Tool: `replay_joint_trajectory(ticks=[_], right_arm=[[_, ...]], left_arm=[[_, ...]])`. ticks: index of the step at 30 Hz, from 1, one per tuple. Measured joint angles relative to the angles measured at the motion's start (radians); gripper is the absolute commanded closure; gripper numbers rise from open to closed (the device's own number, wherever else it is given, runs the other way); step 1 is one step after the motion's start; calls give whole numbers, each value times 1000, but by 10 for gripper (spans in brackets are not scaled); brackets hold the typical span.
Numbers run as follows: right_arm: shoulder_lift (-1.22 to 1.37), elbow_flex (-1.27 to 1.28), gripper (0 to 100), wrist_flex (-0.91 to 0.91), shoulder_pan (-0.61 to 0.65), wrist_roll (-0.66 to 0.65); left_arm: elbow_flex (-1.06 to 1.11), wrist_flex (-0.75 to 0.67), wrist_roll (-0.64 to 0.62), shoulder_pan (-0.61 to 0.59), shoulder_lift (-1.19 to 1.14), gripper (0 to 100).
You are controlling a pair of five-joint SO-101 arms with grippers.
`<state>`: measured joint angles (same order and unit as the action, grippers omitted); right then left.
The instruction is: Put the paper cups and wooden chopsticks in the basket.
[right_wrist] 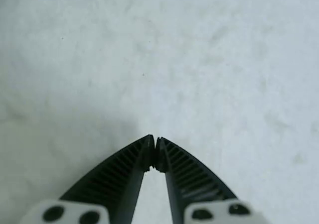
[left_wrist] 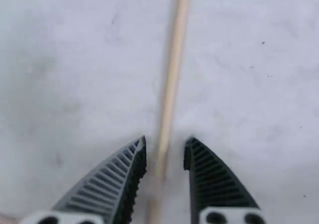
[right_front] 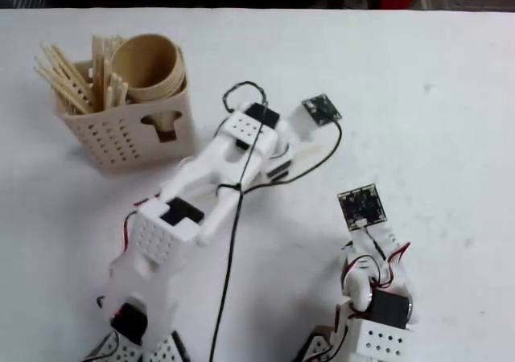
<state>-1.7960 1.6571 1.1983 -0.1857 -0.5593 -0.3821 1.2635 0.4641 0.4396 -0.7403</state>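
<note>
A single wooden chopstick (left_wrist: 172,79) lies flat on the white table, running away from my left gripper (left_wrist: 164,147). That gripper is open and low over the table, one finger on each side of the chopstick's near end, with small gaps to both. The white perforated basket (right_front: 121,141) stands at the far left and holds stacked paper cups (right_front: 149,64) and a bundle of wooden chopsticks (right_front: 68,76). My left arm (right_front: 233,149) stretches to the table's middle, right of the basket. My right gripper (right_wrist: 155,144) is shut with nothing in it, just above bare table.
My right arm (right_front: 370,298) sits near the front edge, its camera board (right_front: 361,206) facing up. A black cable (right_front: 233,233) trails along the left arm. The table's right half (right_front: 451,121) is open white surface.
</note>
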Motion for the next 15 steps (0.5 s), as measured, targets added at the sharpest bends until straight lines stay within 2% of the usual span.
replay_joint_trajectory(ticks=[9,15], right_arm=[[0,0,978,0,0,0],[0,0,978,0,0,0]], left_arm=[[-163,189,-34,-14,28,978],[-354,371,-57,-28,239,978]])
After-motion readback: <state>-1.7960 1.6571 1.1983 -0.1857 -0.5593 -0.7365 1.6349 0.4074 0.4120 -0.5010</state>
